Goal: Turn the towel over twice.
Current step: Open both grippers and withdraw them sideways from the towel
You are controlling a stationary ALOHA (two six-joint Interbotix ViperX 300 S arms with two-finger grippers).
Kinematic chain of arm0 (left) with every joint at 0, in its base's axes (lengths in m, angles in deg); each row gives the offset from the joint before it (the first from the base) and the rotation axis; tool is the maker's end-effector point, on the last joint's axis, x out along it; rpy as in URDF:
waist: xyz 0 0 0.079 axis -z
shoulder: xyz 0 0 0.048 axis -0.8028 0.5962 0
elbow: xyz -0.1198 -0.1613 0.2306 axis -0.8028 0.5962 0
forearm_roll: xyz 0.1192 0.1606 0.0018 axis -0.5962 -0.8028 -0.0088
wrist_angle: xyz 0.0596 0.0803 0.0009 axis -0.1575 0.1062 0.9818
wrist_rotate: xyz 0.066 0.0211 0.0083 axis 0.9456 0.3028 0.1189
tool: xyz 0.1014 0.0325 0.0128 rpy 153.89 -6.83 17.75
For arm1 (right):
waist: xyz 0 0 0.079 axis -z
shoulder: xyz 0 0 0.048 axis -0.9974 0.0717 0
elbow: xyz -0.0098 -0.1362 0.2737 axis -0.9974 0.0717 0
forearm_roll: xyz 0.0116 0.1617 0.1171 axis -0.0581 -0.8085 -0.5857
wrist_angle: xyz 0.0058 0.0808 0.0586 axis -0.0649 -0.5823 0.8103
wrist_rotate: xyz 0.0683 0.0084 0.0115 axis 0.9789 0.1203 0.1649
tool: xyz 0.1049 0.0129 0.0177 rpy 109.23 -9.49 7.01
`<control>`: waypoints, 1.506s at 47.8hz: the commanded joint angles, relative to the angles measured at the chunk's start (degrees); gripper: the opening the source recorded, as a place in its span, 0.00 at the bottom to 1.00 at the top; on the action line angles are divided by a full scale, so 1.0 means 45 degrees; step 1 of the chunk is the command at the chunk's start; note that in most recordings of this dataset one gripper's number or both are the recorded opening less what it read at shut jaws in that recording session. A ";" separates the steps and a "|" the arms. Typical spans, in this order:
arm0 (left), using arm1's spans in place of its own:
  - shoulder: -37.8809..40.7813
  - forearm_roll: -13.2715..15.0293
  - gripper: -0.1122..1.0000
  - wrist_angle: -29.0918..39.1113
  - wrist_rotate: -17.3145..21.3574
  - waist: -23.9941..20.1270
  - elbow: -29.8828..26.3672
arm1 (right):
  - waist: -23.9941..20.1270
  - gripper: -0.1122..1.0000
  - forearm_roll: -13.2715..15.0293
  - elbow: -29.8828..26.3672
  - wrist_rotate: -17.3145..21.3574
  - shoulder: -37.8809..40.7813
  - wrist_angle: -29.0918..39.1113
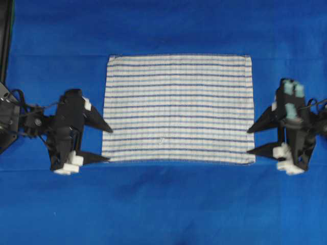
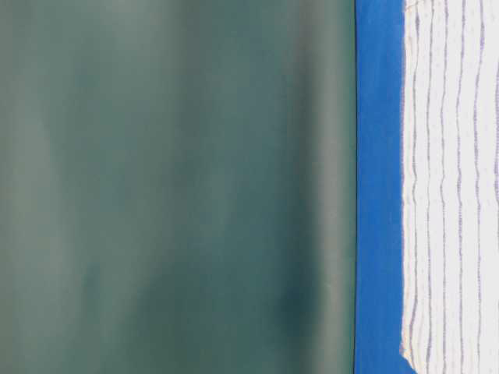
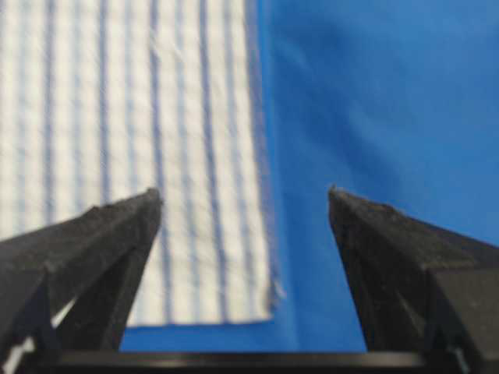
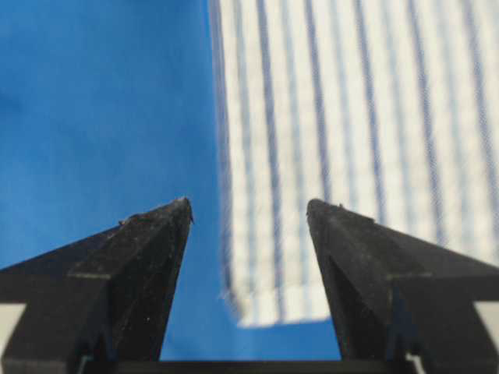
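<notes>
The towel (image 1: 178, 108), white with thin dark and light blue stripes, lies flat and spread out on the blue table cover (image 1: 168, 204). My left gripper (image 1: 109, 145) stands open at the towel's left edge near its front left corner, nothing between its fingers. In the left wrist view that corner of the towel (image 3: 195, 234) lies below the open left gripper (image 3: 245, 195). My right gripper (image 1: 249, 140) is open at the towel's right edge near the front right corner. The right wrist view has the towel (image 4: 351, 140) corner under the open right gripper (image 4: 248, 206). In the table-level view the towel (image 2: 452, 187) lies flat.
The blue table cover (image 2: 378, 187) runs all round the towel, with wide bare cloth in front of and behind it. A dark frame post (image 1: 5, 41) stands at the far left edge. A dull green wall (image 2: 171, 187) rises behind the table.
</notes>
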 commanded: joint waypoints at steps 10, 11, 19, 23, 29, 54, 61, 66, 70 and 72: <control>-0.1992 -0.0039 0.83 -0.1035 0.1465 -0.1211 0.0664 | 0.1426 0.69 0.2871 0.0313 -0.0020 -0.3203 -0.0059; -0.2148 -0.0020 0.83 -0.1133 0.1523 -0.1289 0.0762 | 0.1523 0.69 0.3027 0.0391 -0.0020 -0.3437 -0.0078; -0.3848 -0.0039 0.83 -0.1660 0.1797 -0.1777 0.1562 | 0.2500 0.69 0.3867 0.1348 -0.0020 -0.5137 -0.0527; -0.4707 -0.0020 0.83 -0.1738 0.1836 -0.1875 0.2012 | 0.2969 0.69 0.3867 0.1934 -0.0020 -0.5801 -0.1016; -0.5859 -0.0020 0.83 -0.1836 0.1836 -0.1953 0.2715 | 0.3633 0.69 0.3848 0.2793 0.0137 -0.6406 -0.1699; -0.6602 -0.0039 0.83 -0.1914 0.1836 -0.1953 0.3086 | 0.3906 0.69 0.3652 0.2949 0.0215 -0.6094 -0.2246; -0.6465 -0.0020 0.83 -0.2324 0.1836 -0.1992 0.2852 | 0.3984 0.69 0.3516 0.2637 0.0215 -0.5918 -0.2188; -0.5840 -0.0039 0.83 -0.2461 0.1875 -0.2266 0.2441 | 0.4258 0.69 0.3535 0.2246 0.0215 -0.5430 -0.2168; -0.4961 -0.0020 0.83 -0.2559 0.1875 -0.2637 0.2090 | 0.4688 0.69 0.3555 0.1934 0.0195 -0.4805 -0.2129; -0.4492 -0.0039 0.83 -0.2656 0.1875 -0.2891 0.1953 | 0.4922 0.69 0.3555 0.1816 0.0195 -0.4453 -0.2129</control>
